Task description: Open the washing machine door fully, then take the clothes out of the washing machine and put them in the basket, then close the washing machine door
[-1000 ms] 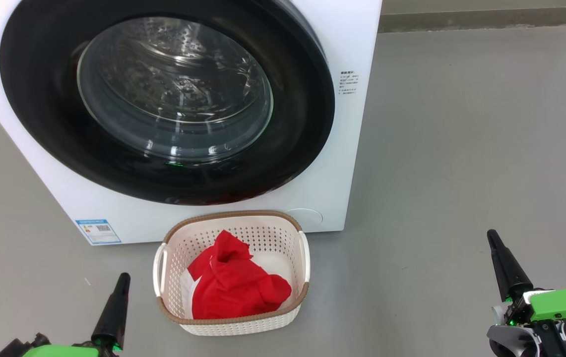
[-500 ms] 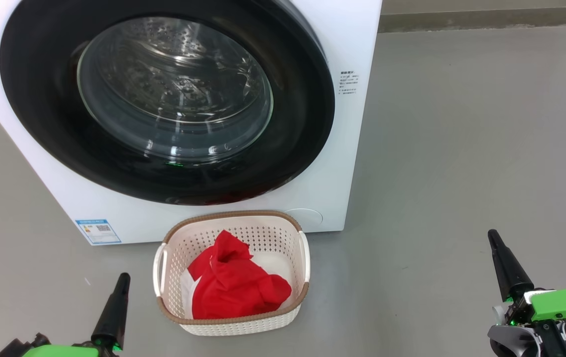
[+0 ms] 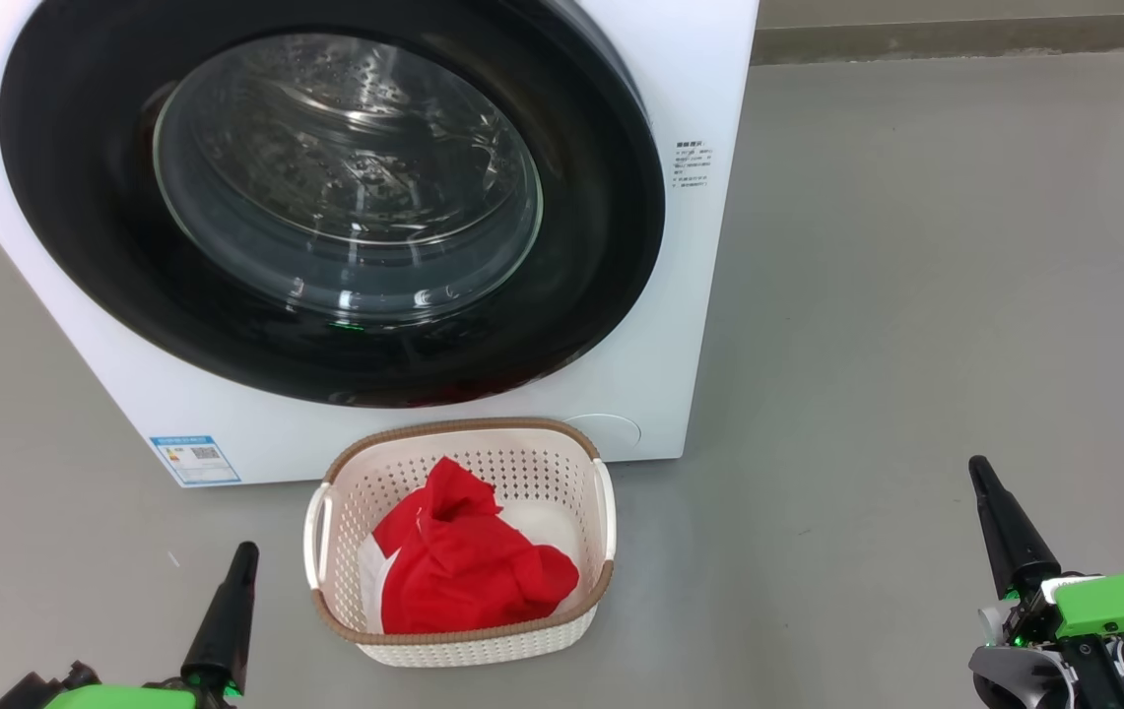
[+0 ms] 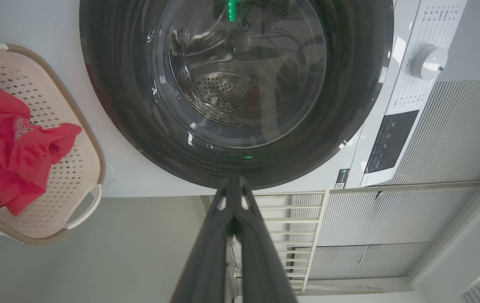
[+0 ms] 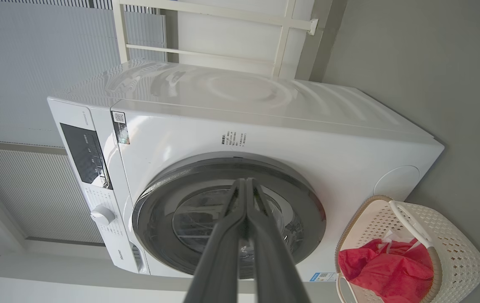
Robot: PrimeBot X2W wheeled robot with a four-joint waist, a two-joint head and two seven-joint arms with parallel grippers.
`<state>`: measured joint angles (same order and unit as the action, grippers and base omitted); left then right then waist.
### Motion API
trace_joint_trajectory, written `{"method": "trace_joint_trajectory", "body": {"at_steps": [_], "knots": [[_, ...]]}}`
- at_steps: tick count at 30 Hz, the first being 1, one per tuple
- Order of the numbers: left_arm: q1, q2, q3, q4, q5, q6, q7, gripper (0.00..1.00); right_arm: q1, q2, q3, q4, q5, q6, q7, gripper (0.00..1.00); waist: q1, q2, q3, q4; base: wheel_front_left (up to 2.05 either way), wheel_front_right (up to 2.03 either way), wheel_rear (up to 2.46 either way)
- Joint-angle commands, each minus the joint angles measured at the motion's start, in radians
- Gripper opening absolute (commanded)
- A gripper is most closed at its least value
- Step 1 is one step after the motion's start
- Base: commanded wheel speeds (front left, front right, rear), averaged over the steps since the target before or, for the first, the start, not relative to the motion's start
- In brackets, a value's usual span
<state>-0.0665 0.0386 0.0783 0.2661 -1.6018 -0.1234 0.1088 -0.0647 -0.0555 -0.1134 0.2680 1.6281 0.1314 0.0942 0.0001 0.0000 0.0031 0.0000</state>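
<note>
head view, washing machine (image 3: pixel 709 295): white front-loader standing on the grey floor (image 3: pixel 916 295), with a blue label sticker (image 3: pixel 195 460) low on its front.
head view, washing machine door (image 3: pixel 79 197): shut flat against the front; the steel drum (image 3: pixel 345 167) shows through the glass bowl.
head view, basket (image 3: pixel 483 650): on the floor just in front of the machine, below the door.
head view, clothes (image 3: pixel 463 571): a red bundle lying inside the basket.
head view, left end effector (image 3: pixel 244 553): low at the left, fingers pressed together, holding nothing, apart from the basket.
head view, right end effector (image 3: pixel 977 465): low at the far right, fingers together, empty, well apart from the basket.
left wrist view, fingers: the two dark fingers meet at the tips, pointing at the door's black rim without touching it.
left wrist view, machine front: a white dial (image 4: pixel 429 62) and a dark control panel (image 4: pixel 391 141) beside the closed door.
left wrist view, clothes: red with a small white print, in the basket at the picture's left edge.
right wrist view, fingers: closed tip to tip, nothing between them, aimed towards the shut door.
right wrist view, basket: near the machine's lower front, red clothes inside.
</note>
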Motion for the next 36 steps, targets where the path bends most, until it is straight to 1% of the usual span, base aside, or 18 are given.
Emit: {"method": "trace_joint_trajectory", "body": {"at_steps": [1, 36], "knots": [[-0.042, 0.012, 0.036, -0.021, -0.007, -0.007, 0.005, 0.0, -0.042, -0.008, 0.018, -0.024, -0.004, -0.001, 0.004, 0.0, 0.0, 0.0, 0.0, 0.0, 0.0, 0.0, 0.0], [-0.042, 0.012, 0.036, -0.021, -0.007, -0.007, 0.004, 0.0, -0.042, -0.003, 0.011, -0.024, -0.01, -0.001, 0.01, 0.0, 0.0, 0.0, 0.0, 0.0, 0.0, 0.0, 0.0]]}}
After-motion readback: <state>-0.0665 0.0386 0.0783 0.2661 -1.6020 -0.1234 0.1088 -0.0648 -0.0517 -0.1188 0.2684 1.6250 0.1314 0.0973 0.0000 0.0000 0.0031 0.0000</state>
